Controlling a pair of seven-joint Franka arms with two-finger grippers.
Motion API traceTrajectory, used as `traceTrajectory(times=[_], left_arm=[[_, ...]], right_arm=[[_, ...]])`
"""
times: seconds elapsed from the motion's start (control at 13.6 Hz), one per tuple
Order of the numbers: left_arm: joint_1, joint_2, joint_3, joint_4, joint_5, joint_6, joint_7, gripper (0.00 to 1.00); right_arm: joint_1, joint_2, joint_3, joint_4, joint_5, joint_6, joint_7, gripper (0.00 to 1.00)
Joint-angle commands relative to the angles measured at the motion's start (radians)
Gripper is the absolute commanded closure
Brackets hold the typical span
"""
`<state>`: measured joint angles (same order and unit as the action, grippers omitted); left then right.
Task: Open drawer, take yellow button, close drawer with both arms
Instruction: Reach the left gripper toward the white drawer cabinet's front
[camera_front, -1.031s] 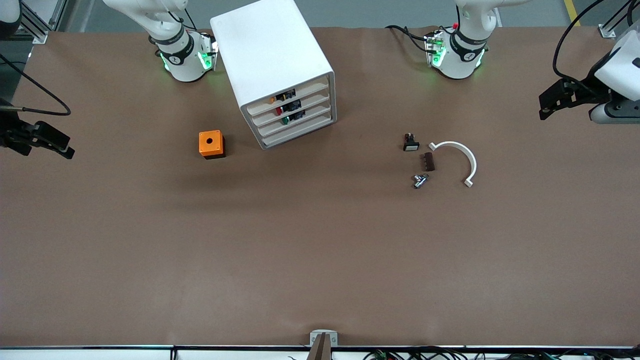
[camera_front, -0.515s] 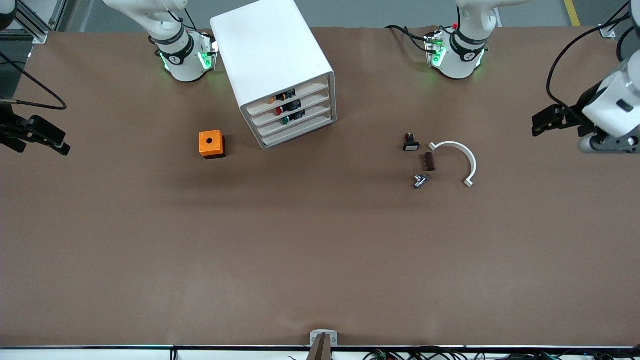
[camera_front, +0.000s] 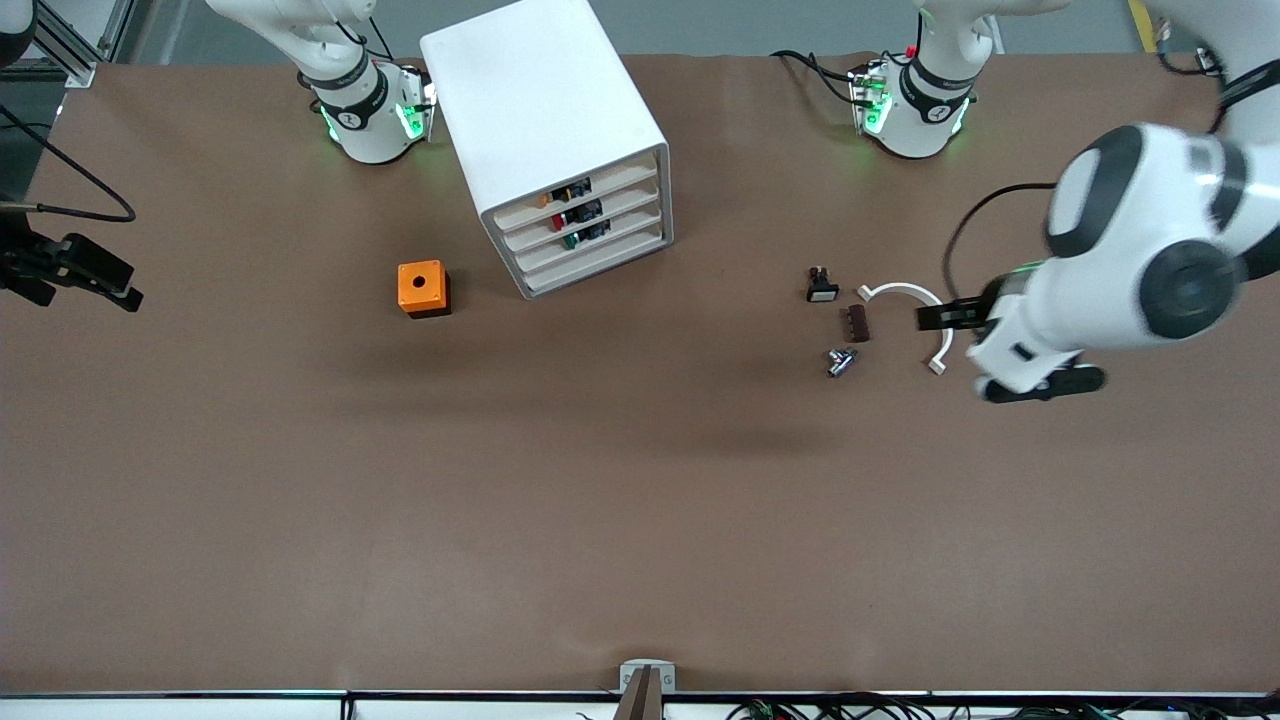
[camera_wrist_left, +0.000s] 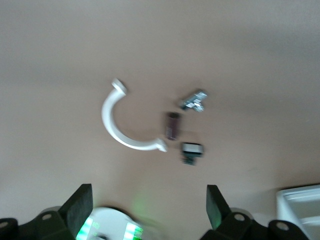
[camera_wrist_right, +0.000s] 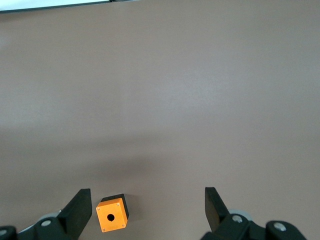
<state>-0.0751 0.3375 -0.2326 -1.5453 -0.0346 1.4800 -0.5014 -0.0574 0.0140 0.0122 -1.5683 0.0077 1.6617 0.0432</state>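
While the right gripper (camera_front: 75, 272) waits, the left gripper (camera_front: 985, 350) — both spread, empty — has swung over the white arc (camera_front: 925, 300).

So on the brown table (camera_front: 640, 500) there's an orange cube with a round hole on top (camera_front: 423, 288), sitting toward the right arm's end. Toward the left arm's end there's a little cluster: a black button with a white face (camera_front: 821, 286), a small dark brown block (camera_front: 858, 323), a shiny metal fitting (camera_front: 840, 361), and a white plastic half-ring (camera_front: 905, 290) just beside them.
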Motion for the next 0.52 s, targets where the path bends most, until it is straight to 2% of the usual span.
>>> traceTrajectory(times=[0.0,0.29,0.44], left_arm=[[-0.067,0.102,0.002,0.049,-0.069,-0.015,-0.24,0.0],[-0.187,0.239,0.002,0.128,-0.128,-0.015,-0.634,0.0],[-0.233,0.293,0.002,0.155,-0.194,-0.007,-0.818,0.0]], right_arm=[[0.008,0.024,0.002,-0.001,-0.012,0.006,-0.006,0.0],[0.018,0.124,0.006,0.01,-0.003,0.041,-0.013,0.0],[0.037,0.165,0.006,0.01,0.001,0.059,0.0,0.0]])
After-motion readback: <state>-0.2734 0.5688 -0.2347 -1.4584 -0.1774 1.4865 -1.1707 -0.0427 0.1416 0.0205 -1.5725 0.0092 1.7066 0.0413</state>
